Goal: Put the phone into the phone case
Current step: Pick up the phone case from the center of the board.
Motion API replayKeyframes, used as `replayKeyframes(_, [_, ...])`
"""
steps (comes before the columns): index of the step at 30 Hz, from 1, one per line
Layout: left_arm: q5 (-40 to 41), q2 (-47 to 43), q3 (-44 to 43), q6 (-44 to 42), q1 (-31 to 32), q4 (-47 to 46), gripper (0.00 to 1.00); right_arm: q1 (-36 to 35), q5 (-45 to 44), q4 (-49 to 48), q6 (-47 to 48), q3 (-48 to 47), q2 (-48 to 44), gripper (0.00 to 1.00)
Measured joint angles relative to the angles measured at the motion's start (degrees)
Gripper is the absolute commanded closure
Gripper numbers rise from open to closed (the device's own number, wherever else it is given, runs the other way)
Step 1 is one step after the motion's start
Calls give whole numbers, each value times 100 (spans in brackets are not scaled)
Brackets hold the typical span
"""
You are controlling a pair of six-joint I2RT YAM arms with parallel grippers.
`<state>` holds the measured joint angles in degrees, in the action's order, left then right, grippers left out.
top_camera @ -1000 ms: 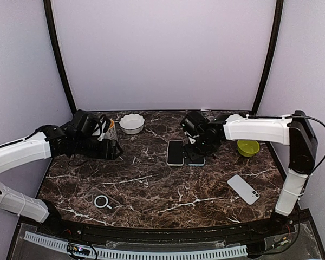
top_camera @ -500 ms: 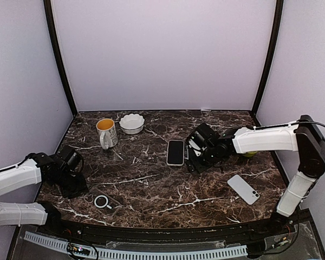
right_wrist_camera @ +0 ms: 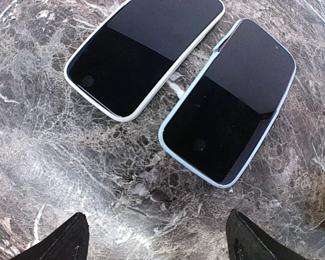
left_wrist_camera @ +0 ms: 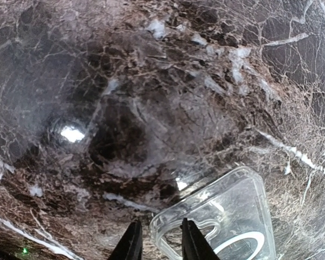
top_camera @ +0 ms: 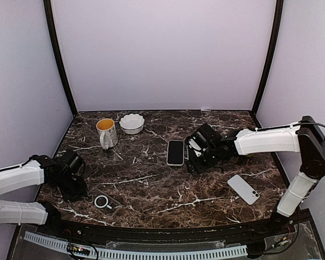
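The clear phone case (top_camera: pixel 103 202), with a white ring on its back, lies near the table's front left. In the left wrist view a corner of the phone case (left_wrist_camera: pixel 222 214) sits between my left gripper's (left_wrist_camera: pixel 160 222) narrowly open fingers, one outside the rim and one inside. My left gripper (top_camera: pixel 77 188) is low beside the case. Two screen-up phones lie mid-table: a white-rimmed phone (right_wrist_camera: pixel 143 54) and a blue-rimmed phone (right_wrist_camera: pixel 230 100). My right gripper (right_wrist_camera: pixel 156 216) hangs wide open just short of them, holding nothing. From above, the white-rimmed phone (top_camera: pixel 175 152) shows beside my right gripper (top_camera: pixel 195 161).
A white phone (top_camera: pixel 244 189) lies face down at the front right. A yellow-lined mug (top_camera: pixel 106 132) and a white fluted bowl (top_camera: pixel 132 123) stand at the back left. A green bowl (top_camera: pixel 251 153) peeks out behind the right arm.
My left arm has swung from beside the mug down to the front left, and its jaws have narrowed around the case corner. The right gripper shifted slightly toward the front.
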<state>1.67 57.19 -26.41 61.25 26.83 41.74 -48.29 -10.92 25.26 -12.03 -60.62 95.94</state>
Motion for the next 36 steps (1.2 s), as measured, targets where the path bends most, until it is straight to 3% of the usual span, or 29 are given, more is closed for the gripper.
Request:
replayKeyframes(4, [-127, 164, 7, -44, 0, -173, 82, 0, 2, 9, -2, -7, 0, 11])
replayKeyframes(15, [-295, 31, 17, -79, -4, -118, 85, 0, -24, 155, -2, -85, 0, 12])
replayKeyframes(21, [-243, -278, 74, 199, 155, 103, 82, 0, -26, 179, -4, -101, 7, 12])
replayKeyframes(28, [9, 31, -87, 380, 595, 321, 75, 0, -24, 192, -7, -138, 61, 11])
replayKeyframes(36, [129, -122, -129, 619, 844, 544, 79, 0, -24, 214, -26, -138, 61, 11])
